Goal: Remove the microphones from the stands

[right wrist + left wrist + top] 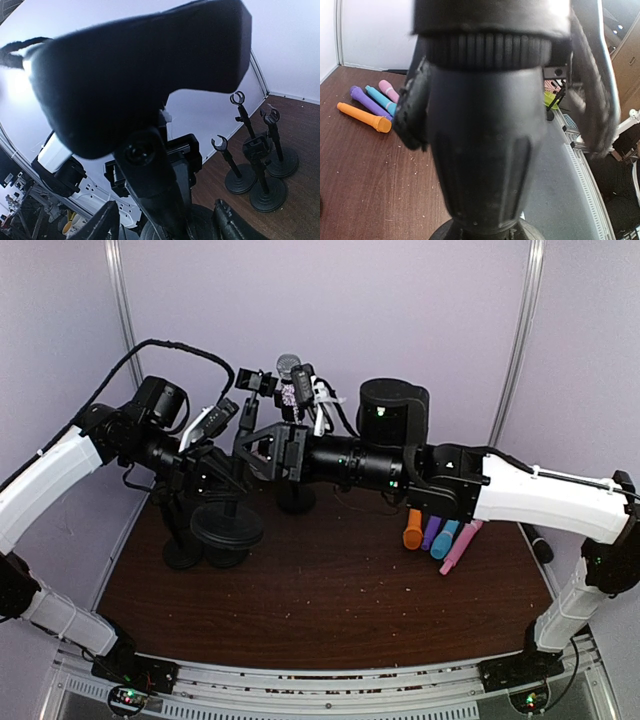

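Observation:
The microphone [289,366], with a silver mesh head and a glittery body, stands upright in the clip of a black stand [296,498] at the back centre. My left gripper [242,490] is left of it; in the left wrist view its fingers [412,117] are closed on a thick black stand barrel [485,150]. My right gripper [262,448] is open, its fingertips [102,225] either side of a black stand post [160,195]. A blurred black shape hides the top of that view.
Several coloured microphones [440,535] lie on the wooden table at the right and also show in the left wrist view [367,107]. Empty black stands [260,170] stand together. More stands with round bases [228,528] are at the left.

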Controlling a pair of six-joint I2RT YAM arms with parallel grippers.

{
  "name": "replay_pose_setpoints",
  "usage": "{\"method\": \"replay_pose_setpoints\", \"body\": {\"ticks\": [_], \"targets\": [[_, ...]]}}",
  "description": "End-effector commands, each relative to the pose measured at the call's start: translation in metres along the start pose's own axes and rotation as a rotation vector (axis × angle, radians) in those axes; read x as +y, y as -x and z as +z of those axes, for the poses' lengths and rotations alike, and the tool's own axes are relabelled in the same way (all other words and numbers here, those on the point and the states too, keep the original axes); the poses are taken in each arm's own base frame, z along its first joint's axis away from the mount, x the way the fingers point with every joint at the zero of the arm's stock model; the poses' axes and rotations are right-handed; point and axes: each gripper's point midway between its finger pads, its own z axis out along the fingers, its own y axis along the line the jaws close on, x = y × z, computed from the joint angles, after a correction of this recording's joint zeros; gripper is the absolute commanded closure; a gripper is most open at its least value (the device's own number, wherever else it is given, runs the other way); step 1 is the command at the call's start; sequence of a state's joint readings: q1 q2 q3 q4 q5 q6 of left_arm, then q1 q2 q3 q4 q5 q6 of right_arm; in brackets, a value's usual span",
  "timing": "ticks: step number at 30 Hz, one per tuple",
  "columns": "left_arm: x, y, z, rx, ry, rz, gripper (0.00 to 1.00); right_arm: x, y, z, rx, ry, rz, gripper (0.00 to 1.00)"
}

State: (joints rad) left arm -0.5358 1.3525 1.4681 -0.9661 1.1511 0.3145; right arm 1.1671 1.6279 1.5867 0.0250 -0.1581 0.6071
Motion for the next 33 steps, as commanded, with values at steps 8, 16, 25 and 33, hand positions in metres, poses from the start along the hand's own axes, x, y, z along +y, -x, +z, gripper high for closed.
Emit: {"method": "replay_pose_setpoints", "body": {"ticks": [8, 16, 25, 33], "targets": [[0.001, 0.008, -0.002, -0.019, 0.025, 0.084, 1.00, 0.007, 0.003, 0.027, -0.046, 0.020, -0.007, 0.83], [0.044, -0.015, -0.023, 0.066, 0.283, 0.043, 0.02, -0.050, -0.011, 0.018, -0.054, -0.223, -0.150, 1.00], [0.048, -0.022, -0.070, 0.061, 0.430, 0.019, 0.02, -0.142, -0.057, 0.058, -0.006, -0.467, -0.422, 1.00], [0.048, -0.028, -0.085, 0.069, 0.487, 0.014, 0.02, -0.211, -0.051, 0.093, -0.071, -0.675, -0.520, 1.00]]}}
